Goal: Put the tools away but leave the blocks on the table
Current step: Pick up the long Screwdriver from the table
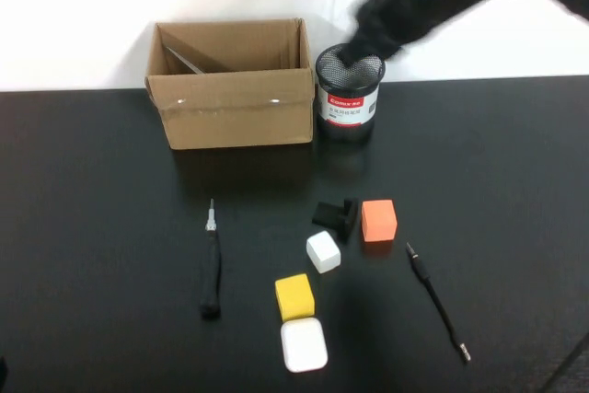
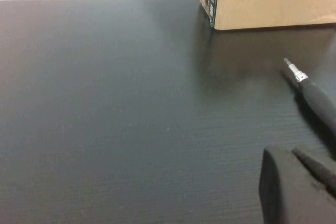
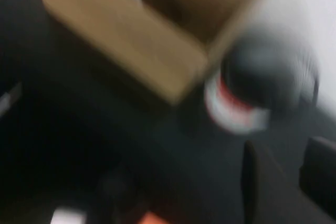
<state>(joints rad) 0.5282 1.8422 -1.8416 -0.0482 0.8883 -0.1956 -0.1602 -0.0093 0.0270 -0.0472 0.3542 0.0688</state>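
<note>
Right gripper (image 1: pixel 368 39) hovers blurred above the mesh pen cup (image 1: pixel 350 94) by the cardboard box (image 1: pixel 230 85); in its wrist view the fingers stand apart with nothing between them. Left gripper (image 2: pixel 299 182) sits above the table, off to the left of the screwdriver (image 1: pixel 211 269); it is closed on nothing. Screwdriver and probe (image 1: pixel 434 299) lie flat on the table (image 1: pixel 92 227): light, stiff, thin, probably best pinched mid-handle across the shaft. Orange block (image 1: pixel 378 220), yellow block (image 1: pixel 294 296) and white block (image 1: pixel 323 251) sit between them.

the right claw (image 1: pixel 368 39) hangs blurred over the mesh cup (image 1: pixel 350 89), which stands just beside the cardboard box (image 1: pixel 230 89) at the back. the left claw (image 2: pixel 299 187) sits above the table, off to the left of the screwdriver (image 1: pixel 211 269). the cubes (image 1: pixel 322 251) crowd mid-surface (image 1: pixel 92 227); open surface lies left of the screwdriver and right of the probe (image 1: pixel 437 301).
</note>
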